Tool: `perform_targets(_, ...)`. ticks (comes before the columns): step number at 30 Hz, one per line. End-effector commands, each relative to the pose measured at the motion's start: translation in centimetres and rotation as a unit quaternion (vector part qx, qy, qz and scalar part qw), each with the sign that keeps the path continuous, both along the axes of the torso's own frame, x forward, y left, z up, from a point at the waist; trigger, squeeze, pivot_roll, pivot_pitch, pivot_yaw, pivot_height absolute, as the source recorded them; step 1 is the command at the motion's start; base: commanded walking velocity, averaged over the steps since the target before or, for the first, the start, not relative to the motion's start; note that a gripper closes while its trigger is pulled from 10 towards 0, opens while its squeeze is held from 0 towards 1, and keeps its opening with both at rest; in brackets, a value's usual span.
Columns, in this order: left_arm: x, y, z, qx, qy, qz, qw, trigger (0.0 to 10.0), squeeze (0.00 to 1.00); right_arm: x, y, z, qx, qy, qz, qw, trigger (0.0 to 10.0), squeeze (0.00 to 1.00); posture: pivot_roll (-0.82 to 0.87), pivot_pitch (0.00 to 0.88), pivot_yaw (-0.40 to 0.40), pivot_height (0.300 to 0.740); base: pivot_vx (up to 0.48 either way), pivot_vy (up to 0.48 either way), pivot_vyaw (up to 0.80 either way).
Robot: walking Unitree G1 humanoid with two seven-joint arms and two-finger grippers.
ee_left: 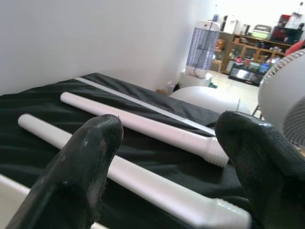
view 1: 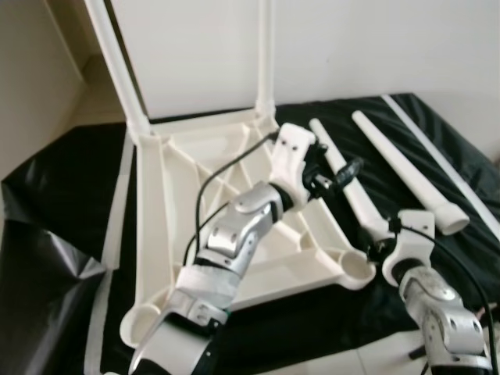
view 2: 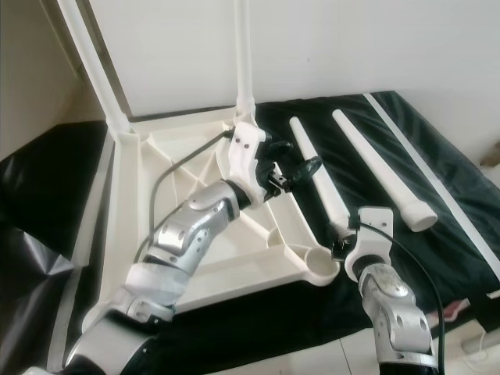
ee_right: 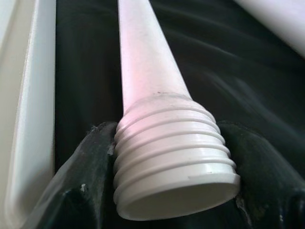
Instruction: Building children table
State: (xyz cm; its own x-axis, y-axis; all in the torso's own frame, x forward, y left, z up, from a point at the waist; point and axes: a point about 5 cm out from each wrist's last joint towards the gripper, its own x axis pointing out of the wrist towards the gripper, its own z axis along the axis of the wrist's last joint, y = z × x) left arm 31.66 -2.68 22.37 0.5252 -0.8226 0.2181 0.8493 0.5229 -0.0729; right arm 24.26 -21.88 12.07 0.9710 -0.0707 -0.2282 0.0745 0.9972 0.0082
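- The upturned white tabletop [view 1: 187,234] lies in the middle-left of the head views on a black sheet [view 1: 47,234], its ribbed underside facing up.
- Two legs already stand upright in its far corner sockets: one [view 1: 117,62] at upper left, one [view 1: 266,55] at upper centre.
- The near-right corner socket [view 1: 355,269] is open, and so is the near-left one [view 1: 141,320].
- Two loose legs lie on the sheet to the right of the tabletop: the nearer leg [view 1: 348,183] runs from centre down toward the right-hand socket, and the farther leg [view 1: 410,176] lies further right, apart from it.
- A thin white strip [view 1: 441,160] lies along the sheet's right side.
- The left gripper [view 1: 337,176] reaches over the tabletop to the middle of the nearer leg; its jaws are spread wide, with nothing between them.
- The right gripper [ee_right: 176,157] sits at lower right, jaws open around the threaded end of the nearer leg, just beside the near-right socket.
- In the left wrist view, a white fan [ee_left: 283,95] and shelves [ee_left: 248,52] stand in the room beyond.
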Motion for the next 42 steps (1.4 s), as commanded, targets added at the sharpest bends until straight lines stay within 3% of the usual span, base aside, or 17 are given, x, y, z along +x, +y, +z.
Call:
perform_targets(1, -1.1, -2.2, 1.6, -0.028, -0.011, -0.033, 0.999, 10.0, 0.00, -1.1, 0.6, -0.3, 0.011, 0.022, 0.010, 1.000, 10.0, 0.00, -0.14, 0.033, 0.010, 0.740, 0.000, 0.000, 0.00)
perform_targets(3, -1.1, -2.2, 1.6, -0.028, -0.012, -0.033, 0.999, 10.0, 0.00, -1.4, 0.7, -0.3, 0.009, 0.026, 0.011, 1.000, 10.0, 0.00, -0.14, 0.035, 0.011, 0.740, 0.000, 0.000, 0.00)
perform_targets(4, -1.2, -2.2, 1.6, -0.028, -0.011, -0.034, 0.999, 10.0, 0.00, -1.9, 0.7, -0.5, 0.009, 0.033, 0.011, 0.999, 10.0, 0.60, -0.15, 0.039, 0.014, 0.740, 0.000, 0.000, 0.00)
perform_targets(5, -1.2, -2.2, 1.7, -0.028, -0.011, -0.034, 0.999, 10.0, 0.00, -2.2, 0.7, -0.6, 0.010, 0.037, 0.010, 0.999, 10.0, 0.60, -0.15, 0.039, 0.014, 0.740, 0.000, 0.000, 0.00)
perform_targets(6, -1.2, -2.2, 1.7, -0.028, -0.011, -0.035, 0.999, 10.0, 0.00, -2.5, 0.7, -0.5, 0.016, 0.038, 0.013, 0.999, 10.0, 1.00, -0.15, 0.043, 0.019, 0.740, 0.000, 0.000, 0.00)
perform_targets(10, -1.2, -2.3, 1.6, -0.028, -0.009, -0.038, 0.999, 10.0, 0.00, -2.7, 0.4, -0.2, 0.016, 0.033, 0.011, 0.999, 10.0, 1.00, -0.16, 0.044, 0.023, 0.740, 0.000, 0.000, 0.00)
perform_targets(15, -1.3, -2.3, 1.6, -0.027, -0.008, -0.040, 0.999, 10.0, 0.00, -1.6, -0.3, 1.2, 0.013, 0.004, -0.004, 1.000, 10.0, 1.00, -0.15, 0.045, 0.027, 0.740, 0.000, 0.000, 0.00)
perform_targets(16, -1.3, -2.3, 1.6, -0.026, -0.008, -0.040, 0.999, 10.0, 0.00, -1.2, -0.3, 1.6, 0.014, -0.006, -0.001, 1.000, 10.0, 0.06, -0.15, 0.045, 0.027, 0.740, 0.000, 0.000, 0.00)
perform_targets(18, -1.3, -2.3, 1.6, -0.027, -0.007, -0.040, 0.999, 10.0, 0.00, -0.6, -0.2, 2.3, 0.015, -0.022, 0.002, 1.000, 10.0, 0.00, -0.15, 0.043, 0.027, 0.740, 0.000, 0.000, 0.00)
perform_targets(21, -1.3, -2.3, 1.6, -0.027, -0.006, -0.040, 0.999, 10.0, 0.00, -0.2, -0.2, 2.7, 0.015, -0.034, 0.004, 0.999, 10.0, 0.00, -0.15, 0.044, 0.028, 0.740, 0.000, 0.000, 0.00)
perform_targets(22, -1.4, -2.3, 1.5, -0.025, -0.006, -0.041, 0.999, 10.0, 0.00, 0.9, 0.0, 4.1, 0.018, -0.060, 0.011, 0.998, 10.0, 0.00, -0.14, 0.041, 0.023, 0.740, 0.000, 0.000, 0.00)
perform_targets(29, -2.1, -2.1, 1.0, 0.008, -0.029, -0.064, 0.997, 10.0, 0.00, 3.4, 0.0, 5.8, 0.030, -0.089, 0.007, 0.996, 10.0, 0.00, -0.12, 0.038, 0.021, 0.740, 0.000, 0.000, 0.00)
perform_targets(31, -2.2, -2.0, 0.9, 0.013, -0.033, -0.068, 0.997, 10.0, 0.00, 3.9, -0.1, 5.9, 0.035, -0.086, 0.000, 0.996, 10.0, 0.00, -0.11, 0.040, 0.020, 0.740, 0.000, 0.000, 0.00)
perform_targets(33, -2.6, -1.3, 0.1, 0.029, -0.039, -0.069, 0.996, 10.0, 0.00, 5.4, -0.5, 5.1, 0.067, -0.042, -0.041, 0.996, 10.0, 0.00, -0.10, 0.045, 0.017, 0.740, 0.000, 0.000, 0.00)
perform_targets(42, -3.4, 0.9, -1.0, 0.046, -0.042, -0.062, 0.996, 10.0, 0.00, 7.3, -0.1, 4.7, 0.084, 0.007, -0.035, 0.996, 10.0, 0.00, -0.06, 0.056, 0.009, 0.740, 0.000, 0.000, 0.00)
